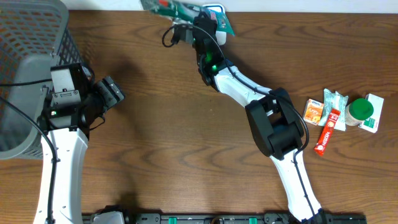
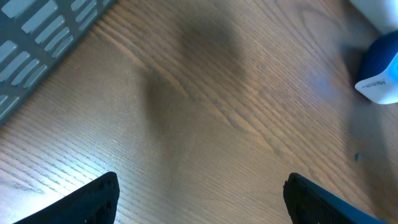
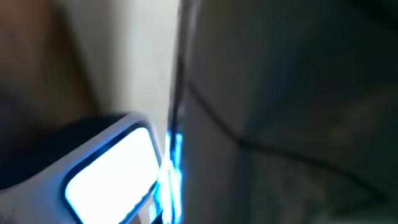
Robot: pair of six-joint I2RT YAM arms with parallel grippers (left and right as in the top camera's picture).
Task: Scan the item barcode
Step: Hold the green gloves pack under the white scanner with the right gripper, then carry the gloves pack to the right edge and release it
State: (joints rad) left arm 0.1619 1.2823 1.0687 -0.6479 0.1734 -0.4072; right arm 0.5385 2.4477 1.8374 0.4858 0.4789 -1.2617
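Bare wood-grain table [image 1: 161,137], left gripper [image 1: 114,90] spread wide and empty above it, beside grey basket [image 1: 31,37]. Farther off, right gripper [image 1: 194,18] pinched shut, apparently on green packet [image 1: 166,6] at table's far edge by lit scanner [image 3: 112,171]. Grip itself blurred, packet cut off.

Mock shop checkout: basket [image 1: 25,37], barcode scanner [image 3: 112,168] and packaged groceries [image 1: 314,112] on a wooden table [image 1: 155,124].

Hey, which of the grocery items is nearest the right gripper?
The green packet, pinched in the right gripper at the table's far edge beside the scanner. The other items lie clustered at the right edge.
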